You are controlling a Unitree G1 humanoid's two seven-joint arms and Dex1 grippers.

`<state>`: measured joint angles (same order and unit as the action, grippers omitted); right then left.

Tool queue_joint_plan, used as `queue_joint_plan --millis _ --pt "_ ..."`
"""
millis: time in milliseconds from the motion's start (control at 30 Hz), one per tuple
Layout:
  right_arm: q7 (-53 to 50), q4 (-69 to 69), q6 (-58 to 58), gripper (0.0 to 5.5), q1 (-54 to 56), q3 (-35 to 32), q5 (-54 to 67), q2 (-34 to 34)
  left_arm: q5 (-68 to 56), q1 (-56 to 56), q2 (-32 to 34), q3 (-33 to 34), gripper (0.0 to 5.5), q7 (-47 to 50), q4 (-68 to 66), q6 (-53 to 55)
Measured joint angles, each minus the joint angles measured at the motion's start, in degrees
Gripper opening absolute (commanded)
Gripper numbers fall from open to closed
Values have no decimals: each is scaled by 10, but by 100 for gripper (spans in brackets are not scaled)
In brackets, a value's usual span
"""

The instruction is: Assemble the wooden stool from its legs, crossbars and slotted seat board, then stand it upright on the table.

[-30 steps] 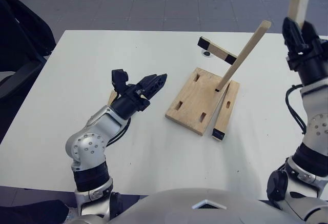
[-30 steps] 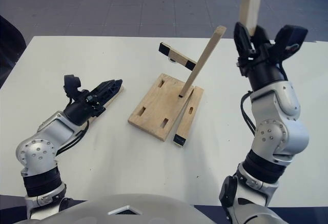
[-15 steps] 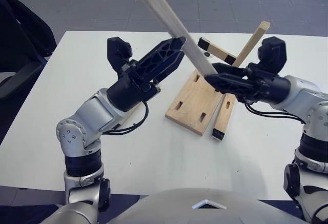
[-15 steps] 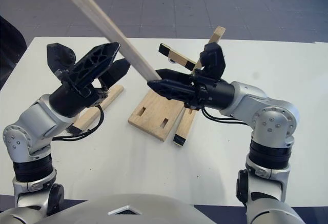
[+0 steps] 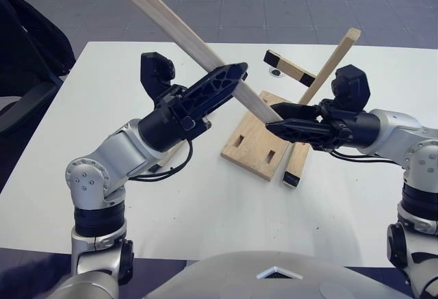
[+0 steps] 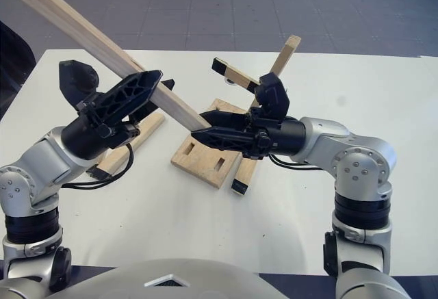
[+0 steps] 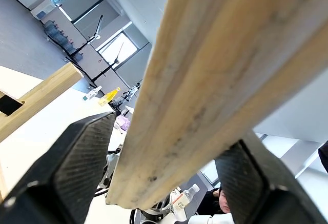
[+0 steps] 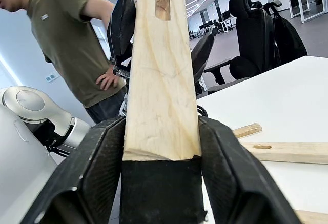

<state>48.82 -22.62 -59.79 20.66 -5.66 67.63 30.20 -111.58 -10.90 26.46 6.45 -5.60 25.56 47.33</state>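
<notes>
One pale wooden leg stands tilted in slotted wooden seat board on white desk; most assembly remains (other pale sticks lie loose). Second long pale leg aloft over board: right gripper jaws clamp black-tipped end, left gripper jaws clamp mid-length.

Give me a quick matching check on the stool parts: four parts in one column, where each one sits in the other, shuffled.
Parts:
1. long leg
2. seat board
3. slanted leg
4. black-tipped bar

Places:
A. flat on the table, slots facing up
B. lying along the board's right edge
C. lifted in the air, end in the right gripper
D. tilted, foot at the board's far corner

Pairs: 1-C, 2-A, 3-D, 4-B.
</notes>
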Motion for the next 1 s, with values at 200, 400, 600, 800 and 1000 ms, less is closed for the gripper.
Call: queue_joint_plan --millis 200,400,600,800,1000 --pt "-18 0 0 213 -10 1 -18 0 50 4 14 -3 224 -15 -18 0" --pt "-21 0 3 213 -12 2 -25 0 76 -1 9 -7 219 -26 -23 -2" --pt "-14 2 12 279 -11 13 -34 0 62 0 1 -6 217 -23 -33 -5" --pt "-7 20 24 322 -11 23 -66 16 49 -1 1 12 216 -17 -52 -16" --pt "27 93 109 322 -43 84 -248 109 156 7 62 96 213 -27 -121 -40"
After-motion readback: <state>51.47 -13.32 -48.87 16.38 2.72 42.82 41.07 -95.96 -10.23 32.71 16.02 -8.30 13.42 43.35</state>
